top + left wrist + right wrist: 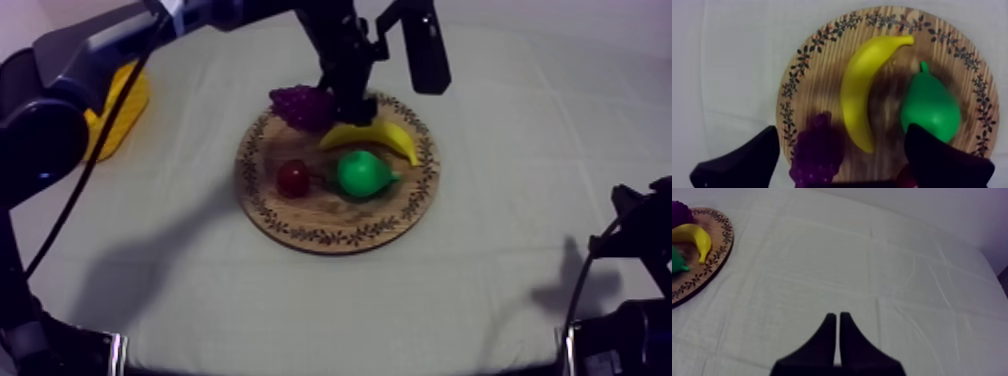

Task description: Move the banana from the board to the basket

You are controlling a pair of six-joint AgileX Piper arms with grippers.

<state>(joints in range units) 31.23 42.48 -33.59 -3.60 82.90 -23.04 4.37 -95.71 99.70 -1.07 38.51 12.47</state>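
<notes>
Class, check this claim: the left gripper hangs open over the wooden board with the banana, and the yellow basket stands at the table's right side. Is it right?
No. The top view shows the yellow basket at the table's left side. The rest holds: the left gripper hangs open over the wooden board with the banana.

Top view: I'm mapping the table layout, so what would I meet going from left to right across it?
yellow basket → small red fruit → pear
</notes>
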